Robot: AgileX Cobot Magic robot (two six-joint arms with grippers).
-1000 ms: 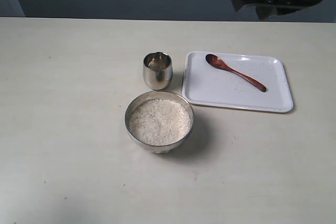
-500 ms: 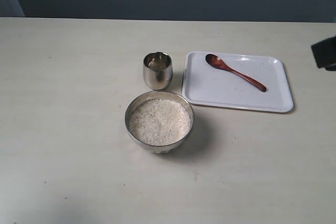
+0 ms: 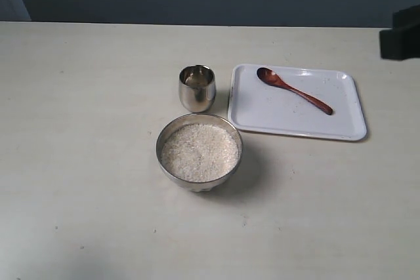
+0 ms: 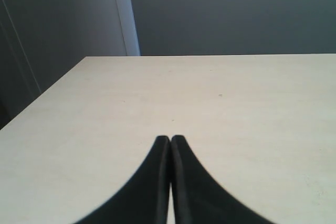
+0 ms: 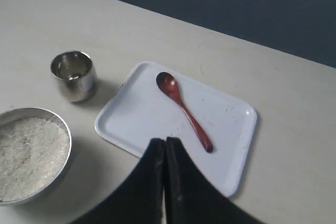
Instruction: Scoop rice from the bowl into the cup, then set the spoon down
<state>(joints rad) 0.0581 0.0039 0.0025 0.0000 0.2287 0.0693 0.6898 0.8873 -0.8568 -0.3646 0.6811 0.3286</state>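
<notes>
Three containers are sitting on the table (image 3: 79,162): one bowl (image 3: 195,184), one cup (image 3: 197,93) and one tray (image 3: 282,115). We are logging contents first.

Bowl: it is holding rice (image 3: 199,152), a white heap filling it nearly to the rim.

Cup: it is standing upright just behind the bowl, apart from it. Its shiny inside is reflecting light, and we are unable to tell whether any grain is in it.

Tray: white and rectangular, it is lying just beside the cup, on the right in the exterior view. It is carrying the spoon (image 3: 295,90), which is lying flat and diagonal, scoop toward the cup and the far edge, handle running toward the near right corner. A few small specks are showing on the tray; they are too small for us to identify.

Counts: we are counting one bowl, one cup, one tray, one spoon and two grippers.

Grippers: the left gripper (image 4: 170,139) is hovering over bare table, fingers pressed tip against tip, grasping nothing. The right gripper (image 5: 165,141) is hanging above the scene, fingers likewise clenched together with nothing between them, touching neither tray nor spoon. In the exterior view only a dark block of the right arm (image 3: 401,33) is showing at the right edge, well apart from the tray.
</notes>
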